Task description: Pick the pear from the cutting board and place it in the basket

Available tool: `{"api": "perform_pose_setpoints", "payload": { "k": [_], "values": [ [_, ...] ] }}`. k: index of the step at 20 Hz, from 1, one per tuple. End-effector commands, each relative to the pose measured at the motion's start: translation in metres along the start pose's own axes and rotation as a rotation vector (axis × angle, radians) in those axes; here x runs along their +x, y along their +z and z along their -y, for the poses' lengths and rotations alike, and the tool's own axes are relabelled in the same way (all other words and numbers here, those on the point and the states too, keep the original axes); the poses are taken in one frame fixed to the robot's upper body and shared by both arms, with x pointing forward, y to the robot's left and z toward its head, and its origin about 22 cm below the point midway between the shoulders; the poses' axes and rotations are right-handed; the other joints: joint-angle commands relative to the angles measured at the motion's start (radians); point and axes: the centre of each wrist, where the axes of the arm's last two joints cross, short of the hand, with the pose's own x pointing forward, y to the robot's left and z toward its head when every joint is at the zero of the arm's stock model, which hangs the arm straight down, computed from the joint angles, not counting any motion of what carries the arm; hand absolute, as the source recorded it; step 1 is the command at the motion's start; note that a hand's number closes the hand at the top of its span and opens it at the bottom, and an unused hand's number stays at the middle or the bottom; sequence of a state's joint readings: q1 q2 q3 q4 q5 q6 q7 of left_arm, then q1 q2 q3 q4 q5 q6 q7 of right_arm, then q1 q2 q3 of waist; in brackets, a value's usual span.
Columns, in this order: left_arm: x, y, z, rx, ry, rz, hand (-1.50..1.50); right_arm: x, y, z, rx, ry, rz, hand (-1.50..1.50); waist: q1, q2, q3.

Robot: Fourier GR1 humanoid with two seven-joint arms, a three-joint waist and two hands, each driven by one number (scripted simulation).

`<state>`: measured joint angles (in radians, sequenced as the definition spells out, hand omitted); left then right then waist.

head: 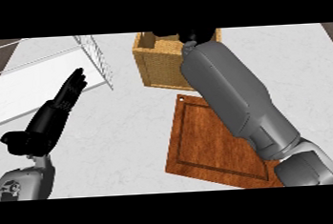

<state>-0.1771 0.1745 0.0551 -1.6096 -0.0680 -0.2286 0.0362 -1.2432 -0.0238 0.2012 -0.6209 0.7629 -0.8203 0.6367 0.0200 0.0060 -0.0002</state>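
A woven basket (156, 62) stands at the far middle of the counter. In front of it lies a wooden cutting board (203, 148) with nothing showing on its visible part. My right forearm reaches across the board, and my right hand (196, 35) hangs over the basket's open top, mostly cut off by the view's upper edge. No pear shows anywhere; whether the right hand hides one I cannot tell. At the left, my left hand (66, 97) rests open with fingers up, holding nothing.
A wire dish rack (98, 58) stands at the far left beside a white drainer surface (20, 95). Light marble counter (121, 135) lies between my left hand and the board.
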Motion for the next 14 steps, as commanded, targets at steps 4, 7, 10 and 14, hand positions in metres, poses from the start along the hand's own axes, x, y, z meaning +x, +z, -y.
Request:
{"api": "perform_pose_setpoints", "payload": {
  "k": [4,7,10,14],
  "values": [
    [0.002,0.006,0.011,-0.010,-0.011,0.001,0.00,-0.025,-0.017,0.005,-0.122,-0.114,-0.063,-1.50,0.013,0.003,0.000],
    [-0.007,-0.016,0.014,-0.007,0.010,-0.008,0.00,-0.025,-0.025,0.007,-0.123,-0.071,-0.005,-1.50,0.004,0.004,0.000],
    [-0.006,-0.004,0.002,-0.005,-0.008,0.001,0.00,-0.022,-0.023,0.004,-0.102,-0.088,0.023,-1.50,0.006,0.002,0.000],
    [-0.007,-0.012,0.013,0.003,0.001,0.000,0.00,-0.017,-0.035,0.016,-0.098,-0.150,0.035,-1.50,0.003,0.002,0.000]
  ]
}}
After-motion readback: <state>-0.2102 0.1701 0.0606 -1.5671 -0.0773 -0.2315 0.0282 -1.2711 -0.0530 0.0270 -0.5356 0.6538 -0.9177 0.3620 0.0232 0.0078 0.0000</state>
